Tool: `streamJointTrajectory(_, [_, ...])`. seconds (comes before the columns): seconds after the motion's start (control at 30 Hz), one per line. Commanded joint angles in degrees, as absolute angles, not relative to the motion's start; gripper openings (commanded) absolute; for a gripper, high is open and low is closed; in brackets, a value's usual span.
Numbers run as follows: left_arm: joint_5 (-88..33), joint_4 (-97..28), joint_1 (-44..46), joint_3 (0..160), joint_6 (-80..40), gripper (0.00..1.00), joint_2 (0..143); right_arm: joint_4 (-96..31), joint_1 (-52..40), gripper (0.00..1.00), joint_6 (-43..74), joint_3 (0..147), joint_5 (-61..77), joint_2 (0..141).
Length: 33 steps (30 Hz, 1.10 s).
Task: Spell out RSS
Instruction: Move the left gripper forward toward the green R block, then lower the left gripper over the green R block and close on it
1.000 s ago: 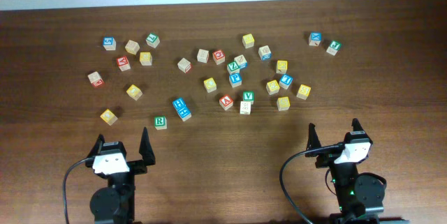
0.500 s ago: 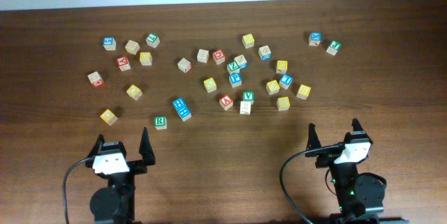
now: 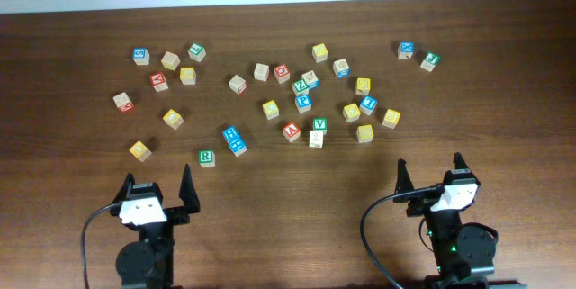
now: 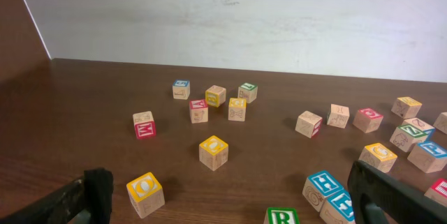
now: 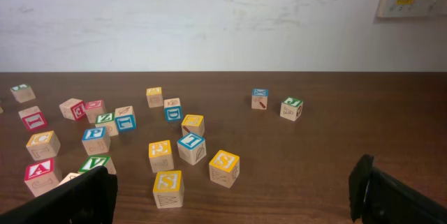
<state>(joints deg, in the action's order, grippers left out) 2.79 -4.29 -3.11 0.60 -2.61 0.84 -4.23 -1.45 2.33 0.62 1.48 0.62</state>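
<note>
A green R block (image 3: 207, 158) lies in front of the left arm and shows at the bottom edge of the left wrist view (image 4: 281, 216). Two yellow S blocks (image 3: 364, 133) (image 3: 391, 118) lie on the right side of the table. The right wrist view shows them as the nearer one (image 5: 168, 188) and the farther one (image 5: 224, 167). My left gripper (image 3: 158, 181) is open and empty, short of the R block. My right gripper (image 3: 430, 170) is open and empty, short of the S blocks.
Many other letter blocks are scattered across the far half of the wooden table (image 3: 297, 208). Two blue H blocks (image 3: 234, 139) lie right of the R block, and a yellow O block (image 3: 139, 150) lies to its left. A white wall runs behind the table.
</note>
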Motion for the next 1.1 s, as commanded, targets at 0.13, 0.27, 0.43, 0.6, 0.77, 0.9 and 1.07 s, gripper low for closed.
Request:
streamJointTrajectory(0.13, [1.69,-4.8,-3.38,0.54,-1.74,0.99,0.4,-4.56,-1.1,0.98,1.91,0.32,0.78,0.19])
streamJointTrajectory(0.27, [0.99,-4.8,-3.38,0.54,-1.76,0.99,0.4,-4.56,-1.1,0.98,1.91,0.32,0.78,0.19])
streamJointTrajectory(0.43, [-20.73,0.54,-3.38,0.58,-3.9,0.99,0.38,-4.56,-1.1,0.98,1.91,0.32,0.78,0.21])
streamJointTrajectory(0.6, [-34.17,16.8,-3.38,0.58,-3.9,0.99,0.4,-4.56,-1.1,0.98,1.91,0.32,0.78,0.19])
streamJointTrajectory(0.77, [-29.23,37.82,-3.38,5.15,-3.88,0.99,0.4,-4.56,-1.1,0.98,1.91,0.32,0.78,0.21])
streamJointTrajectory(0.9, [-25.17,33.34,-3.44,18.17,-3.86,0.99,4.36,-4.56,-1.1,0.98,1.91,0.32,0.78,0.21])
streamJointTrajectory(1.07, [-28.62,-22.02,-3.42,54.57,-3.2,0.99,27.97,-4.56,-1.1,0.99,1.91,0.32,0.78,0.19])
